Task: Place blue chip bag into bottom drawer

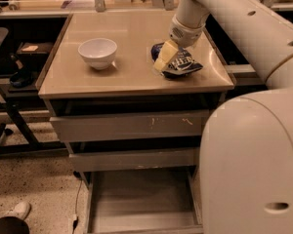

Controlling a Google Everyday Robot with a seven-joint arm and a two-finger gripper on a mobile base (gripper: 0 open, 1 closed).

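Camera view: gripper [164, 61] at blue chip bag [184, 65], right of white bowl [97, 52].
We can't tell its grip; clamp firmly before lifting toward open bottom drawer [141, 201].

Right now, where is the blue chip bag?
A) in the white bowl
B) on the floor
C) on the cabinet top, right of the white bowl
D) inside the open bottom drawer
C: the blue chip bag lies on the cabinet top, right of the white bowl, with the pincer down at its left edge; the bottom drawer stands open below.
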